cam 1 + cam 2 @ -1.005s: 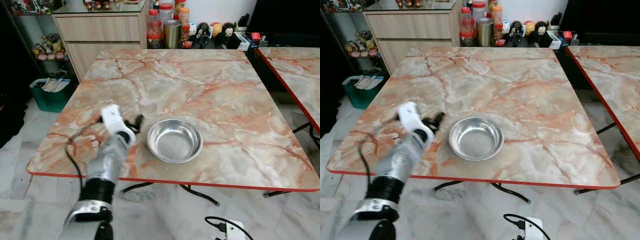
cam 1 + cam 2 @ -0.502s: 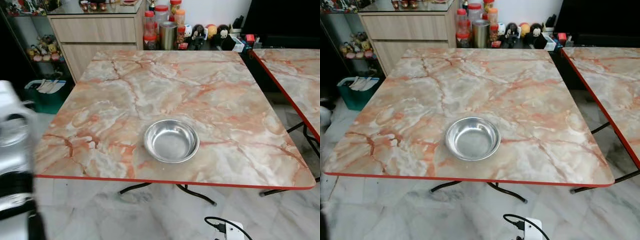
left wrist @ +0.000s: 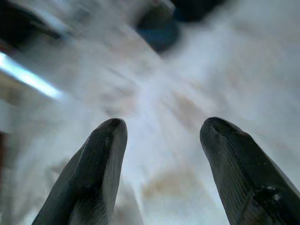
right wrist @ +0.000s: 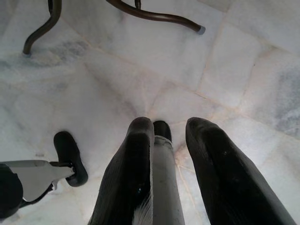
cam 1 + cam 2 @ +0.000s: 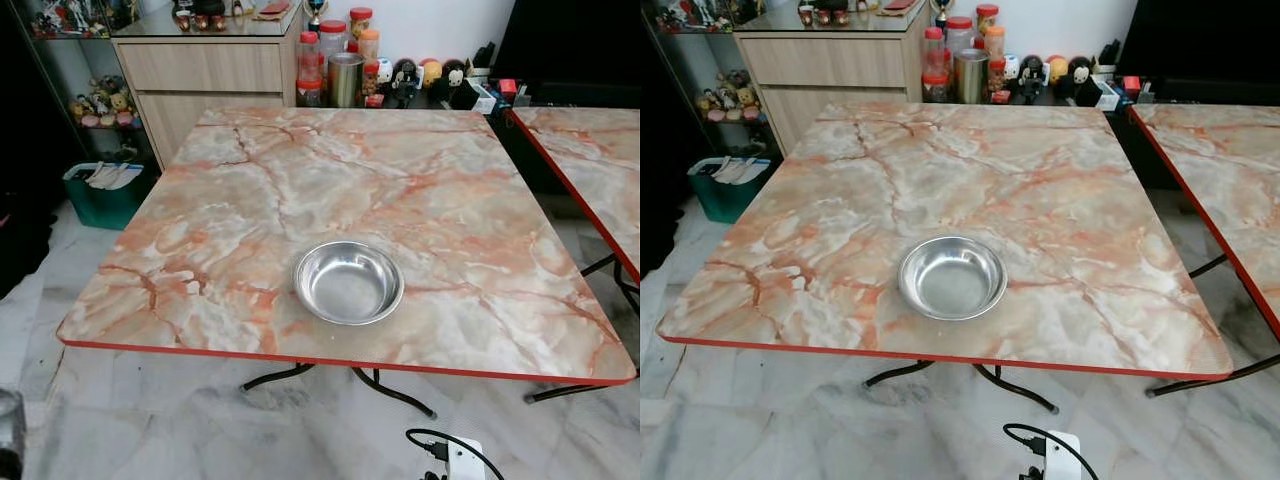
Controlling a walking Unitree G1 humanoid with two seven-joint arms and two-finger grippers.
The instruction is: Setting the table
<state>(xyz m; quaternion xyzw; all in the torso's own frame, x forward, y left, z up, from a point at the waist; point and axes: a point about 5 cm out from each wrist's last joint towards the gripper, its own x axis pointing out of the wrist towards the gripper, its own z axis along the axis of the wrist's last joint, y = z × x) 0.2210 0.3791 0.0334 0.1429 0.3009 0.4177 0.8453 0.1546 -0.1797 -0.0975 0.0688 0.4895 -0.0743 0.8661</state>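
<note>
Bowl (image 5: 349, 282) upright nr table (image 5: 250, 200) front edge — round, no long axis.

A pink-veined marble worktop (image 5: 330, 190) edged in red stands on pale marble floor tiles (image 5: 200, 420). At eleven o'clock, a light wooden cabinet (image 5: 205, 75); at nine, a green bin (image 5: 100, 190).

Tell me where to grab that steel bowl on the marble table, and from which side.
Take the steel bowl by its near rim, one finger inside and one outside, coming down from above on the side facing the table's front edge. It sits upright and open near that edge, its thin flared lip looks pinchable, and its round, shallow body probably offers no other hold.
</note>
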